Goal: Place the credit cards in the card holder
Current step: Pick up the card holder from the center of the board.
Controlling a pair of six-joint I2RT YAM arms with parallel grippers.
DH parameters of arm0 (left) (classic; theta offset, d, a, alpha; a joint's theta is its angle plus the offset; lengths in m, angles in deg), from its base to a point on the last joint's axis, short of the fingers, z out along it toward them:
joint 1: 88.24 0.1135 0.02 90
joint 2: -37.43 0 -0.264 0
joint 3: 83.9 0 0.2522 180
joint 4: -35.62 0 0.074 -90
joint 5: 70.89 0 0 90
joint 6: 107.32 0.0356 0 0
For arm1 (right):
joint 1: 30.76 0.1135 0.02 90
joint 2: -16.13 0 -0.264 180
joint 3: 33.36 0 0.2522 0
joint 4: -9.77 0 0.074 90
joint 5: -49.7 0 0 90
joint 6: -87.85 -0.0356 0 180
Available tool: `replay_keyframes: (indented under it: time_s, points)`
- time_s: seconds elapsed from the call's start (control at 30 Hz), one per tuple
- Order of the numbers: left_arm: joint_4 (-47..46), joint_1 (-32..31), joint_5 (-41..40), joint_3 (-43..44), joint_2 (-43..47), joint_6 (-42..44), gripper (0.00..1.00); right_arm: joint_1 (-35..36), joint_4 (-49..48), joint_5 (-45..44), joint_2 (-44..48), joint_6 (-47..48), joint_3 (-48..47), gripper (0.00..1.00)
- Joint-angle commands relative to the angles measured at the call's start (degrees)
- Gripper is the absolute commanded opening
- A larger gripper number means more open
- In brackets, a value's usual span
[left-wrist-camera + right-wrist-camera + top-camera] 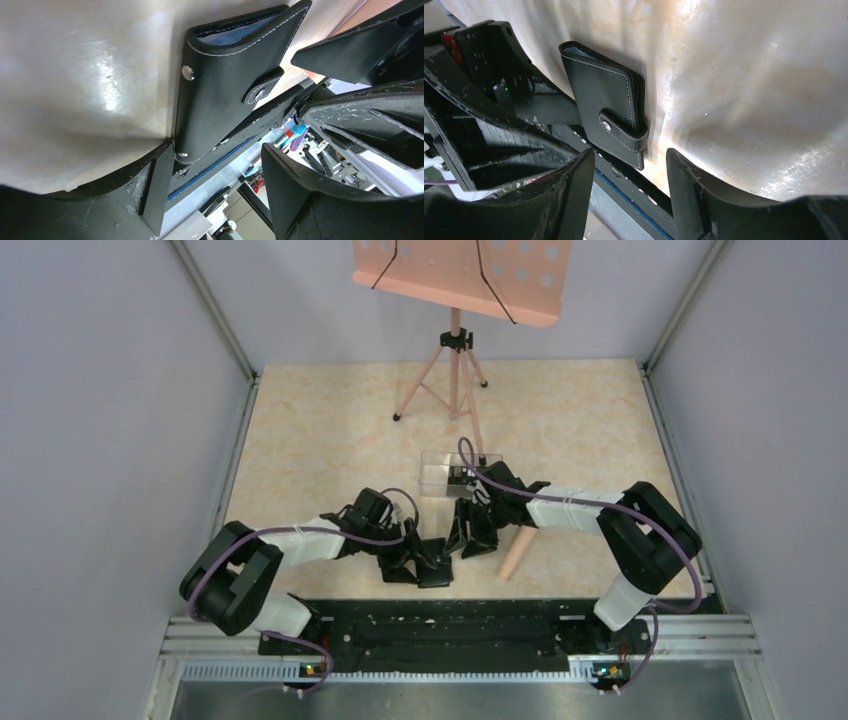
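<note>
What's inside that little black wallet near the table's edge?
The card holder is folded shut, with its snap tab fastened. Only a sliver of bluish lining shows at its open end. Anything tucked inside is hidden by the cover.

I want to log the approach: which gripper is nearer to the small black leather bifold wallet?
Left, it seems. The left gripper has a corner of the black wallet against one finger; the right gripper faces it just short of its fingertips.
</note>
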Motion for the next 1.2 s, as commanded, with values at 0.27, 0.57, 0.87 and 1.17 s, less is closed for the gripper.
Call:
replay_keyframes:
  time_s: [0.27,0.57,0.87,1.17]
  points:
    - [6.81,-2.16,-14.74,2.17,1.79,-0.97,0.71,1.48,-2.90,-2.44,-0.15,1.89,0.78,0.54]
    - [4.38,-2.14,-15.64,1.06,1.32,-0.71,0.74,2.89,-6.79,-9.08,5.81,7.15,4.99,0.63]
    - [0.41,-2.16,-12.74,1.94,-3.56,0.26,0.64,5.92,-12.02,-2.87,-0.98,6.83,3.57,0.59]
    - [-4.85,-2.18,-11.42,1.04,0.36,-0.21,0.54,6.07,-14.51,-1.07,-2.49,5.68,2.91,0.35]
